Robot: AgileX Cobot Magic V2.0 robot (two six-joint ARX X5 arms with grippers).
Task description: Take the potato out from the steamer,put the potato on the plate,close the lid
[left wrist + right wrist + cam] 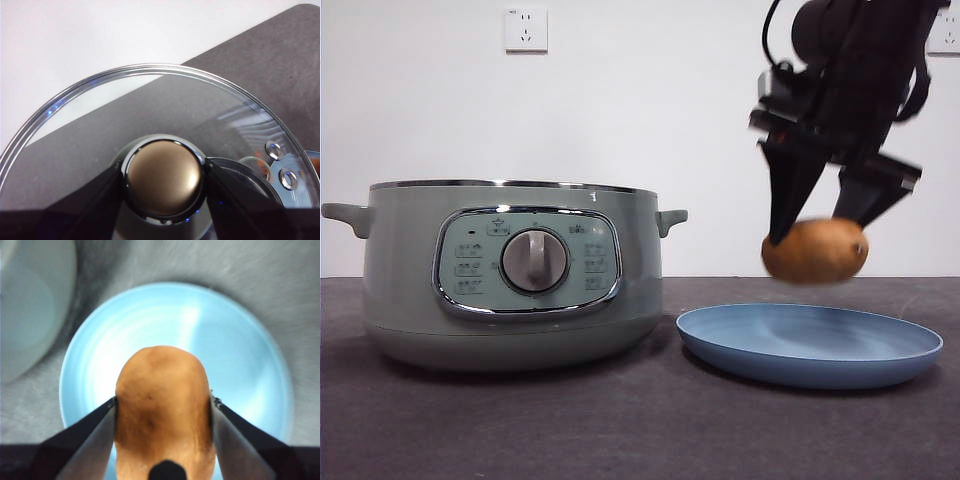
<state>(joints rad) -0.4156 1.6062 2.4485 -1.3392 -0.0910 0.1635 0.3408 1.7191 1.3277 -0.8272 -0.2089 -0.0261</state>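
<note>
The potato (815,250) is up in the air, just over the plate (880,372), and it is not touching the plate. My right gripper (162,410) has its two black jaws squeezed on the potato's sides, one on each side. So I think I am in the middle step: the potato is out of the steamer (510,275) and I am about to set it down. Next I should go lower, slow and straight, until the potato rests on the blue plate, and then let my jaws open. The potato is round, so it might roll a bit when I let go. The steamer stands on the table (570,430) just beside the plate, with no lid on top. My left gripper (164,180) has its jaws pressed on the knob (164,177) of the glass lid (90,120), holding it up away from the pot. After the potato is down, the lid has to go back on the steamer. The steamer's panel (528,263) has small buttons with tiny signs around the dial (534,261), but they are too small for me to read. I see no name or brand.
</note>
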